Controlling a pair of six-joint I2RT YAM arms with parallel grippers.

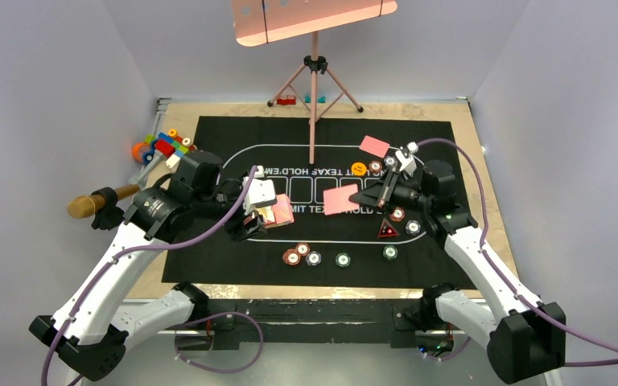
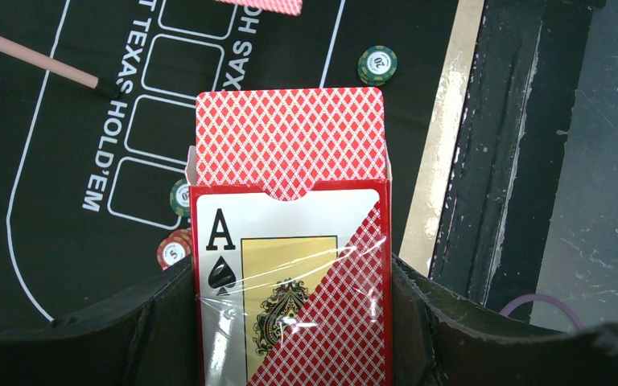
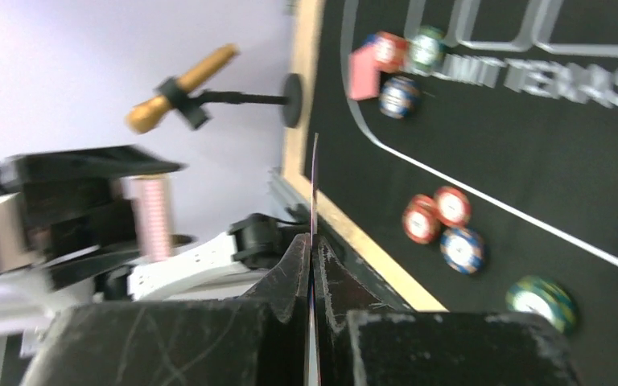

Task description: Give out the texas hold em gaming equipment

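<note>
Your right jaws are pressed together on one thin pink-red-backed playing card (image 1: pixel 339 199), standing edge-on between them. Your left jaws clamp the red cardboard card box (image 2: pixel 290 273), its deck (image 2: pixel 290 141) protruding beyond them.

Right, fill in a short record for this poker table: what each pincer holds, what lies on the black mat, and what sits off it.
Left pincer: shut on red ace-of-spades card box, red-checked cards sticking out the top
Right pincer: shut on one thin pink-backed playing card, edge-on in the wrist view
On black printed mat: second pink-backed card, orange round button, dark red-marked triangle, striped round poker chips
Off mat: colourful toy blocks, far left corner
</note>
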